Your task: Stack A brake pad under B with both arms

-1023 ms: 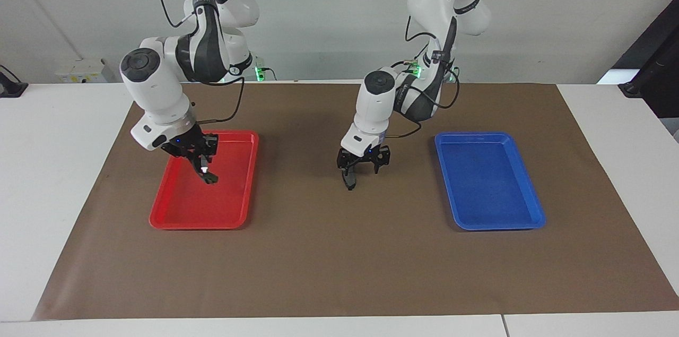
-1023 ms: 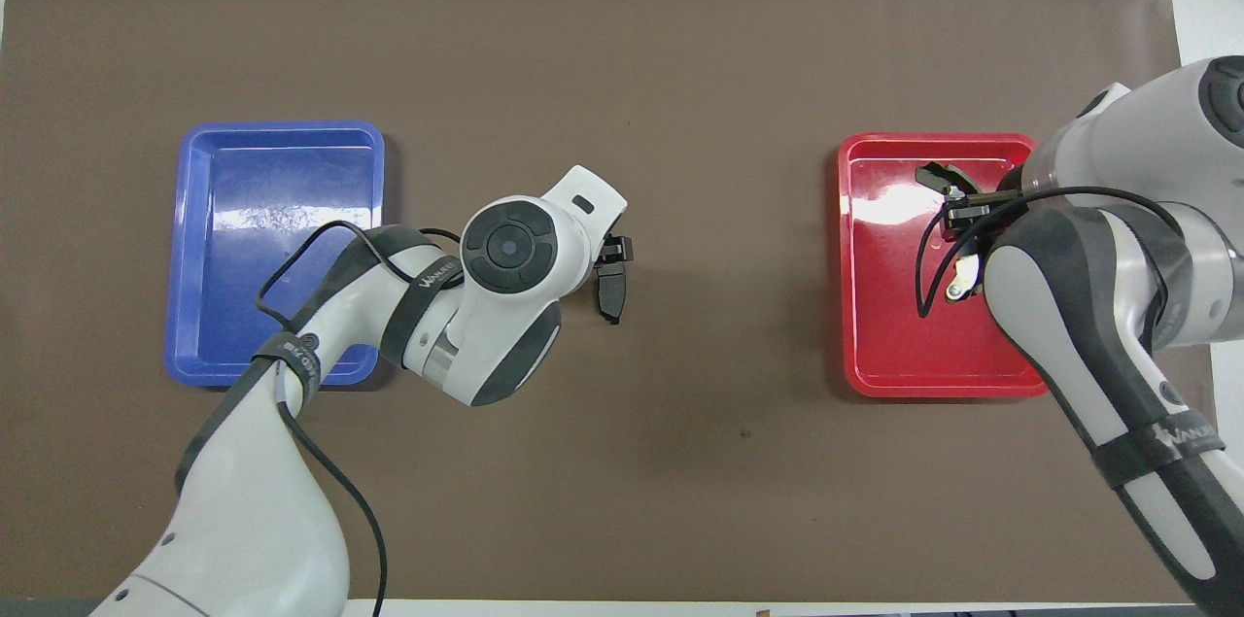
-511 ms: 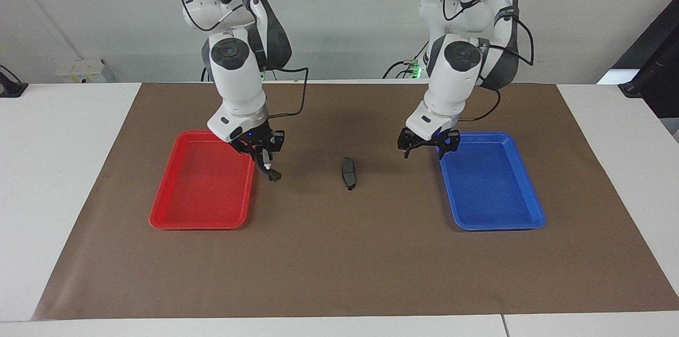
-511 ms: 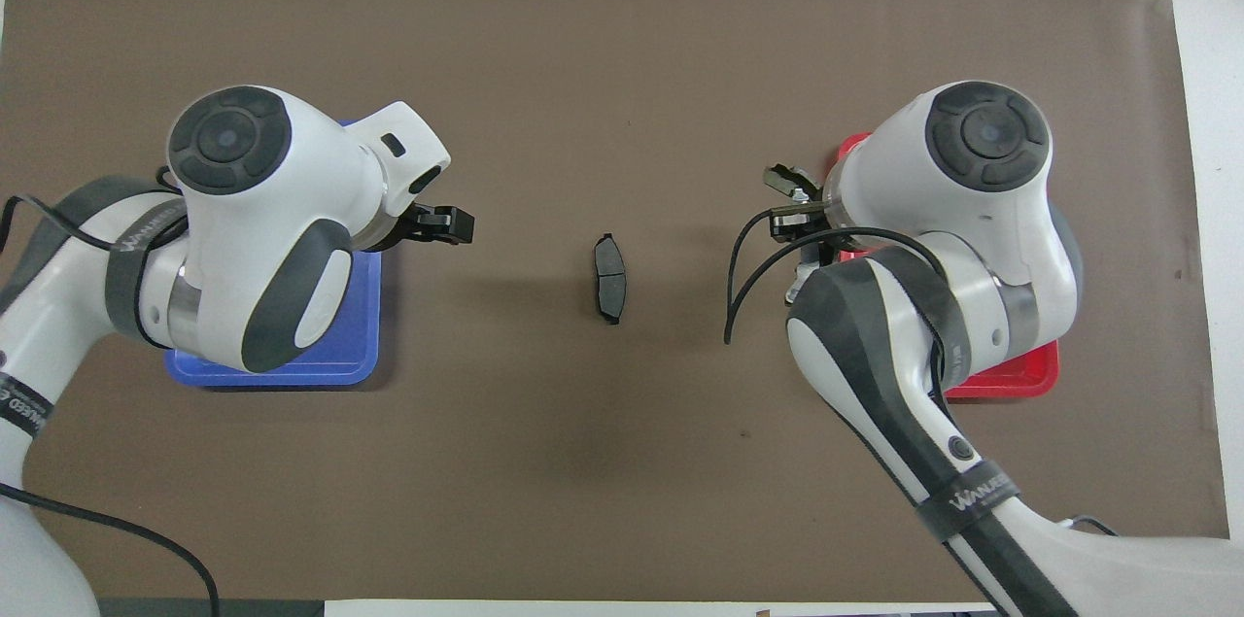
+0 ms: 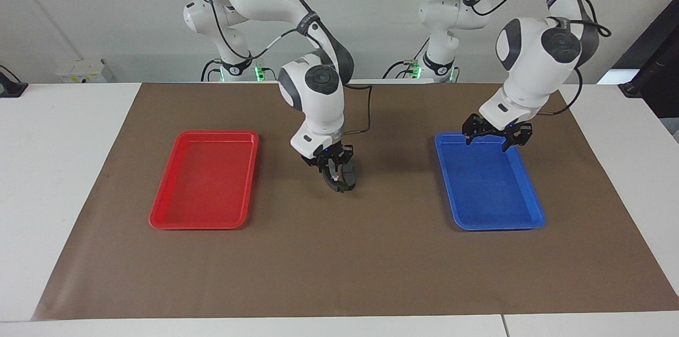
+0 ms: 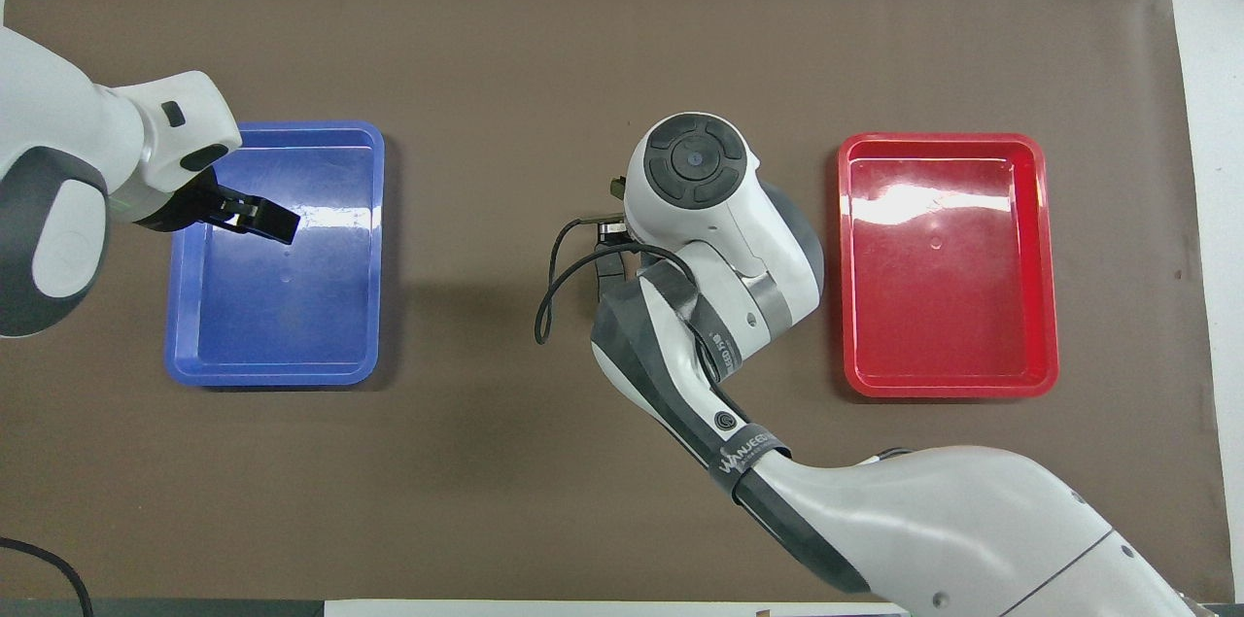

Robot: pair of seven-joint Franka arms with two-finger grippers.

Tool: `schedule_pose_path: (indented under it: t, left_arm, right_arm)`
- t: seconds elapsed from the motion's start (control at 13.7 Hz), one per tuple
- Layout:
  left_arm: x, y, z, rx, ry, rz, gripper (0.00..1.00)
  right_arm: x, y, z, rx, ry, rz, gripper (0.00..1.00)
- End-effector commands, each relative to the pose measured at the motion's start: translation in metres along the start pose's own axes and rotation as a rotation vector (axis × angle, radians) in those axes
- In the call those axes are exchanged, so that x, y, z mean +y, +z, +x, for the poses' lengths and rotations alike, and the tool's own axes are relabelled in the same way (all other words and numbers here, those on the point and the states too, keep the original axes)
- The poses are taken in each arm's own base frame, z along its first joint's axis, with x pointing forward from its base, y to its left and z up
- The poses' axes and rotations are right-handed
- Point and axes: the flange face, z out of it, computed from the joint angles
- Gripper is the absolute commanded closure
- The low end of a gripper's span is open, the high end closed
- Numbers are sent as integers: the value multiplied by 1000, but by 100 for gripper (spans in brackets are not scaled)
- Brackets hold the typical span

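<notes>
The A brake pad [image 5: 352, 173], short and dark, lies on the brown mat midway between the two trays. My right gripper [image 5: 335, 171] hangs low right over it, shut on B [image 5: 340, 183], the dark crescent piece. The two dark pieces overlap in the facing view, and I cannot tell whether they touch. In the overhead view the right arm's wrist [image 6: 692, 172] partly hides the pad and the right gripper. My left gripper [image 5: 496, 138] [image 6: 255, 214] is open and holds nothing, up in the air over the blue tray's middle.
An empty red tray [image 5: 159, 217] [image 6: 1045, 257] lies toward the right arm's end of the mat. An empty blue tray [image 5: 530, 209] [image 6: 374, 257] lies toward the left arm's end. The brown mat [image 5: 339, 262] covers the table's middle.
The left gripper drew back over the blue tray. The right gripper carried B out of the red tray to just over the pad.
</notes>
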Motion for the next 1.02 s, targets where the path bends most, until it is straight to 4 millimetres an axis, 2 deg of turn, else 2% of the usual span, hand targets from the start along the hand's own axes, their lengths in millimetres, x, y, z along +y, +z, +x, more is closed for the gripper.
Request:
schedule_pose_path:
  t: [0.0,0.37,0.95]
  left_arm:
    - [-20,-36,-18,-10,22,-9,1]
    - [-63,-56,-52,-39,32,-28,1]
    - [-66,-61,-76,-85,12,-45,1]
  right_arm:
    - [-10,3,6,26,14,12,100]
    - [-9,30,-10,8,-10,1,100]
    - [-18,42,-26,-5,-33,-3,100]
